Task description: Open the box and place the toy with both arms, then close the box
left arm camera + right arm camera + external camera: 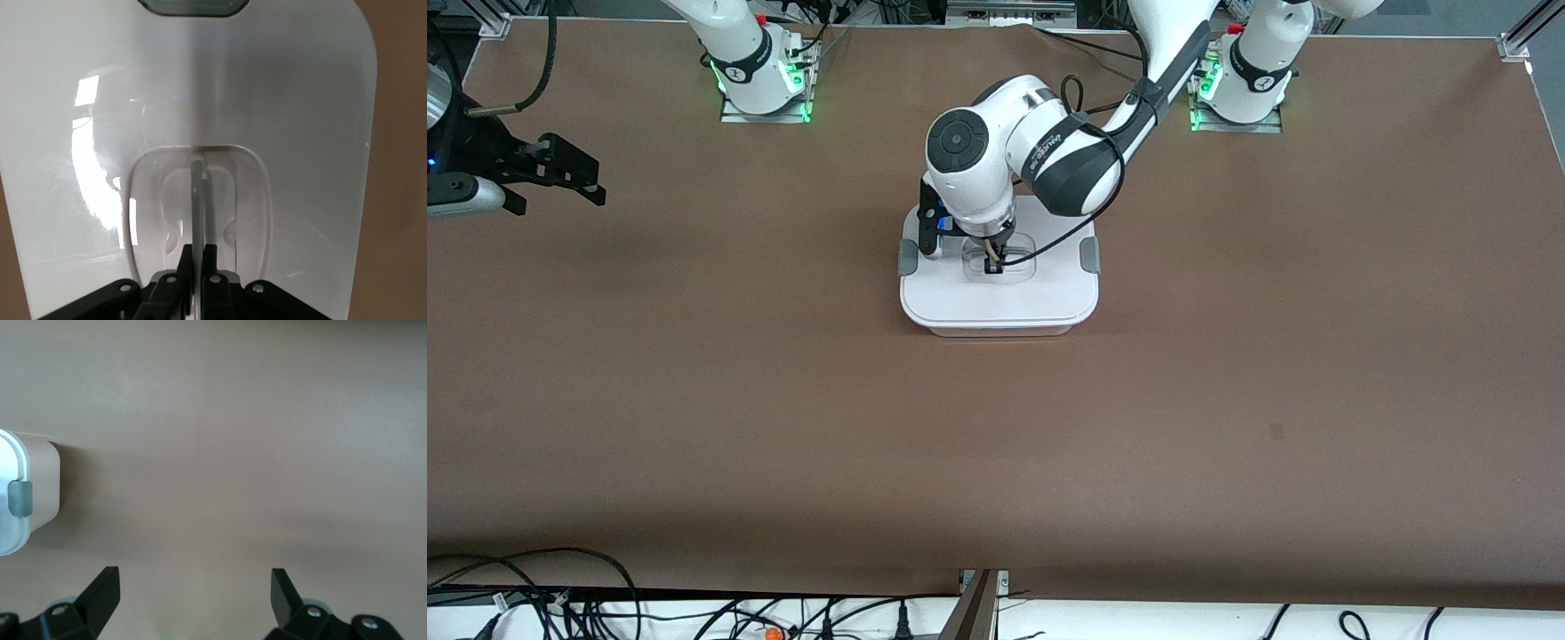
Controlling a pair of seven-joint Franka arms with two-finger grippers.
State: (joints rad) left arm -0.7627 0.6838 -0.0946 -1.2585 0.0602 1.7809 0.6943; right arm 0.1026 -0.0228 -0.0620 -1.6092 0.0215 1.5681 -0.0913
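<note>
Jaws on the left gripper (993, 264) were pinched tight on the clear handle (197, 200) sunk in the middle of the white lid (996, 298), as I saw it. The box (999, 276) sat closed mid-worktop (1227, 400), grey clips (1089, 256) at both ends. The right gripper (193, 590) waited with jaws spread wide, holding nothing, over bare worktop at its own arm's end.
</note>
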